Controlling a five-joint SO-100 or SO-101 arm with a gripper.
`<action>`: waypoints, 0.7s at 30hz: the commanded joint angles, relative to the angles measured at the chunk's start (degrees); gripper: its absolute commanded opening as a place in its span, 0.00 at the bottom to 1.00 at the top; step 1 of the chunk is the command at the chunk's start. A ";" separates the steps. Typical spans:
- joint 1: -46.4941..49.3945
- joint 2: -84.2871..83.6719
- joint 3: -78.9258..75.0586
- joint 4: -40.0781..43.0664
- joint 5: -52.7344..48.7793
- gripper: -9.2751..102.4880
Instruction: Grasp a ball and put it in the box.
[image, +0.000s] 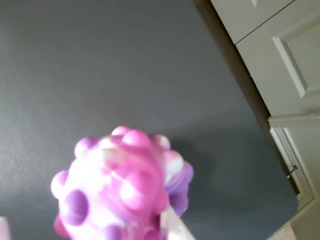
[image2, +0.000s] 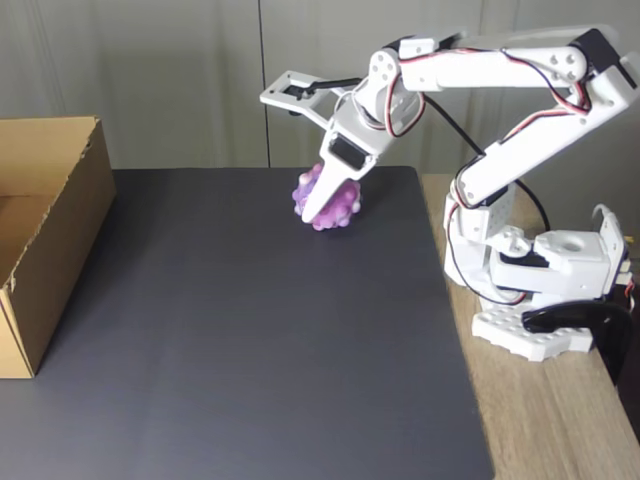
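The large brown corrugated cardboard box (image2: 45, 230) stood at the fixed view's left edge, well apart from the white two-finger gripper (image2: 322, 212), whose jaws were still open and closing around the small knobbly pink-and-purple ball (image2: 340, 212) on the dark grey mat (image2: 250, 340). The rounded knobs could slip free in transit.

No text, label or number can be read anywhere (the box (image2: 45, 230) has plain sides).
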 joint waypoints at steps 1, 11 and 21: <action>-0.88 -0.70 0.70 -0.62 0.88 0.37; -1.67 -2.37 0.79 -1.76 1.76 0.26; -2.46 -3.25 0.53 -2.64 1.76 0.18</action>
